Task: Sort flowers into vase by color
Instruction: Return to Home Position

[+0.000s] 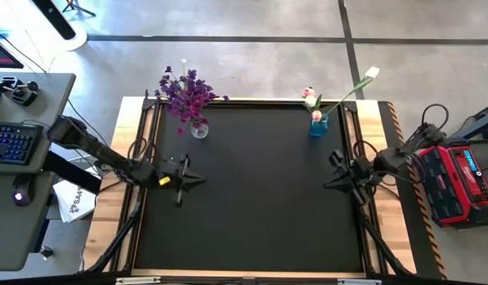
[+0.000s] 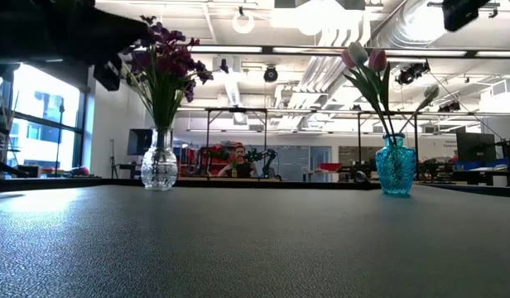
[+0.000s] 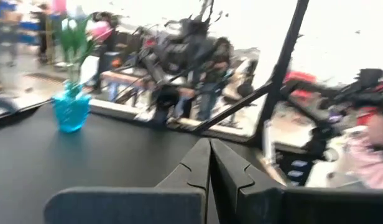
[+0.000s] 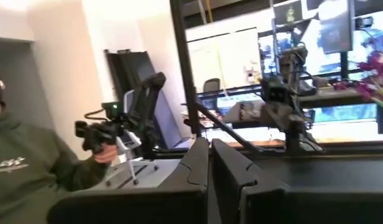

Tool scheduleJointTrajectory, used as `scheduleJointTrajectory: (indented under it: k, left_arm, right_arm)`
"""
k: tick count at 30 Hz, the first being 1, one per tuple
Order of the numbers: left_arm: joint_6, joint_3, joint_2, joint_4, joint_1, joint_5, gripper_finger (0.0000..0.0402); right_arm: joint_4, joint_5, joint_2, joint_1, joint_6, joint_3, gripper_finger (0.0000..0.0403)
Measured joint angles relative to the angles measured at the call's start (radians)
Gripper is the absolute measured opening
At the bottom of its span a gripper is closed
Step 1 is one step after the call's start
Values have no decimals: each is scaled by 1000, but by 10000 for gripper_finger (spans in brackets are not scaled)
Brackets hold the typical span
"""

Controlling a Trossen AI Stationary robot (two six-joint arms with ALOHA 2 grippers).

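Now, left end effector (image 3: 209, 146) and right end effector (image 4: 209, 146) clenched, above grainy black mat (image 1: 260, 210).

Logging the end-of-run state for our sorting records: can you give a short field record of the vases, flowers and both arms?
clear vase: top-left corner of the black mat in the high view, upright
clear vase contents: purple flowers
blue vase: top-right corner, upright
blue vase contents: pink and white tulips
loose flowers on mat: none visible
left arm: over the mat's left side, jaws shut, empty
right arm: over the mat's right side, jaws shut, empty
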Motion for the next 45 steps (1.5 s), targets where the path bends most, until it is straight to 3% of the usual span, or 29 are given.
scheduleJointTrajectory:
  k: [5, 9, 14, 20, 31, 39, 45]
  left_arm:
    - [21, 0, -108, -22, 36, 124, 0]
    - [35, 0, -208, -141, 103, 175, 0]
    - [13, 0, -324, -293, 204, 215, 0]
    - [-34, 1, -464, -432, 304, 383, 0]
    - [-62, 0, -664, -589, 402, 508, 0]
    - [-106, 0, -797, -684, 498, 595, 0]
    - [-105, 0, -859, -715, 552, 672, 0]
  right_arm:
    - [7, -6, -82, -37, 33, -83, 0]
    - [-60, -73, -163, -79, 63, -102, 0]
    - [-202, -73, -301, -126, 55, -103, 0]
    - [-199, -71, -300, -158, 29, -124, 0]
    - [15, -86, -300, -178, -44, -259, 0]
    - [-65, -98, -300, -359, -27, -258, 0]
    - [-102, -240, -300, -491, 33, -259, 0]
